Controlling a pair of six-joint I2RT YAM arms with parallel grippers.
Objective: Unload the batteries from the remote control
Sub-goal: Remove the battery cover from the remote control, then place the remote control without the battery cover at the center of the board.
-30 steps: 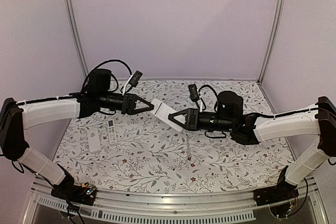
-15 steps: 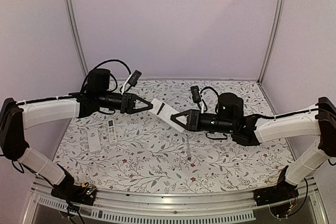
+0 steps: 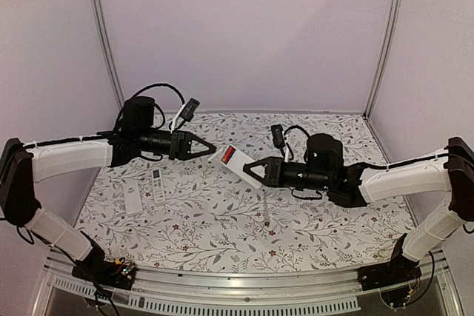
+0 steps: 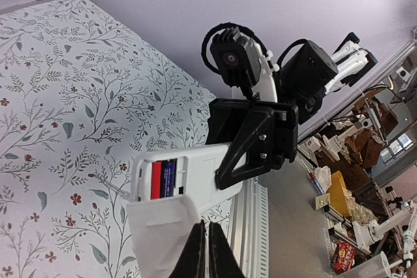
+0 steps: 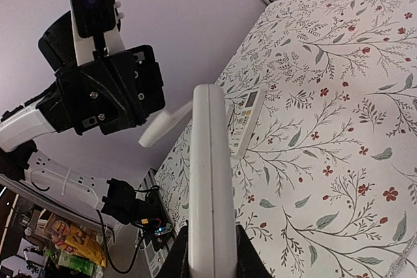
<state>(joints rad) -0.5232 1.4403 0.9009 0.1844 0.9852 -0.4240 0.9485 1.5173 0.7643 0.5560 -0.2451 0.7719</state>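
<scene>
Floral-patterned white cloth (image 3: 222,227) covers the table, with pale lilac walls behind. Above the middle of it my right gripper (image 5: 210,262) is clenched on one end of a long white plastic remote control (image 3: 238,163). It holds the remote control in the air, tilted, with its back facing the left wrist camera.

The battery bay at the free end is uncovered. The batteries (image 4: 163,179) sit inside it side by side: one red cell and one dark blue-black, as far as I can make out at this size.

My left gripper (image 4: 203,242) is pinched tight on a thin white plastic battery cover (image 4: 161,229). The battery cover hangs just beside the uncovered bay, on the near side in the left wrist view.

On the cloth to the left lie a second white remote with grey buttons (image 3: 158,184) and, near it, a flat white oblong piece (image 3: 133,203). A thin pale stick (image 3: 265,209) lies on the cloth under the right gripper.
</scene>
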